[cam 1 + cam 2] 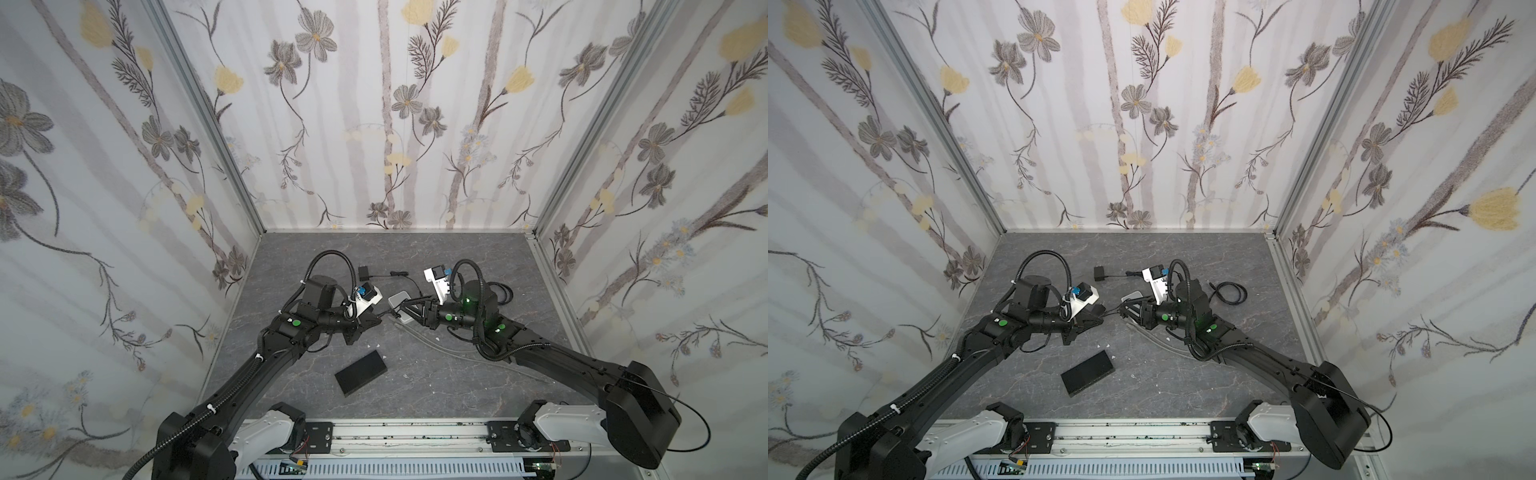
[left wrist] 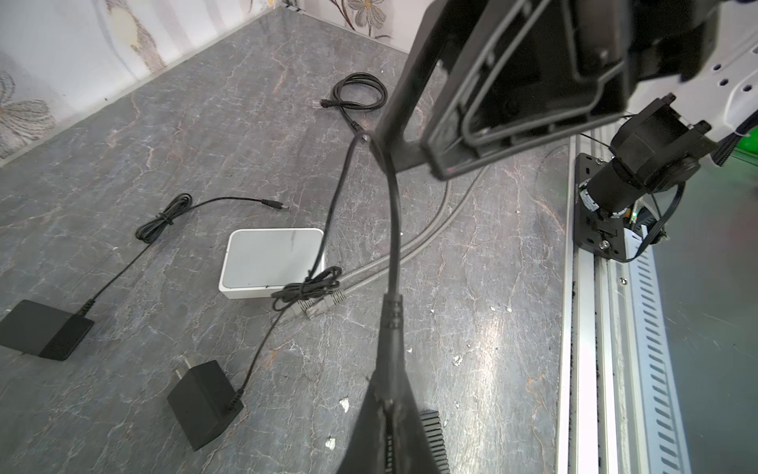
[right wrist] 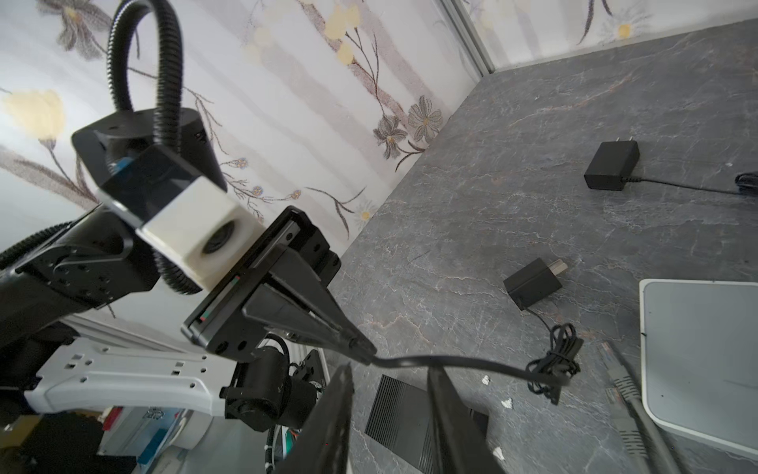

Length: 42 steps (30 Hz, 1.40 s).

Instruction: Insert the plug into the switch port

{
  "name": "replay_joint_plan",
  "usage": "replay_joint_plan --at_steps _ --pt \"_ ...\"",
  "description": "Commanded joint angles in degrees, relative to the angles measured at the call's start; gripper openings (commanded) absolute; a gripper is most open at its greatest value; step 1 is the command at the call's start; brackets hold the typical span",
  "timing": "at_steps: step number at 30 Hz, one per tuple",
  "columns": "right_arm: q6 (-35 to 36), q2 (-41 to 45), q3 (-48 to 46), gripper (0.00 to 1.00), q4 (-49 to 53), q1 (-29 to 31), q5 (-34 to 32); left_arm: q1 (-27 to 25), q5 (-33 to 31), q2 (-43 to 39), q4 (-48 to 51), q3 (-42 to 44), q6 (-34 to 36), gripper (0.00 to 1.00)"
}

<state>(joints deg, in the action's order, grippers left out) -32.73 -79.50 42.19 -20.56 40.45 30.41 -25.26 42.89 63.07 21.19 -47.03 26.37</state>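
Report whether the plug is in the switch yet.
Out. The left hand pinches the plug in the air, apart from the white switch.

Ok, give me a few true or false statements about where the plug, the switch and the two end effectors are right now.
1. The left end effector is shut on the plug. True.
2. The plug sits in the switch. False: it is held above the table, clear of the switch.
3. The right end effector clamps the switch. False: its jaws stand apart beside the cable, off the switch.
4. Two black adapters lie on the table. True.
5. The switch is black. False: it is white.
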Motion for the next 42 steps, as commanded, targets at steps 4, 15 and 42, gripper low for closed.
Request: replay_joint_plan --at_steps 4,15,42 --pt "16.2 9.8 1.6 0.34 17.0 0.0 -9.2 -3.6 0.5 5.2 10.9 -5.6 7.7 0.00" --pt "25.6 34.3 -11.1 0.26 17.1 3.8 -13.7 -12.6 -4.8 13.8 31.4 -17.7 27.3 0.00" --pt "51.4 18.3 -15.7 0.21 8.3 31.5 -27.0 -21.6 -12.7 5.6 30.6 -10.4 26.7 0.00"
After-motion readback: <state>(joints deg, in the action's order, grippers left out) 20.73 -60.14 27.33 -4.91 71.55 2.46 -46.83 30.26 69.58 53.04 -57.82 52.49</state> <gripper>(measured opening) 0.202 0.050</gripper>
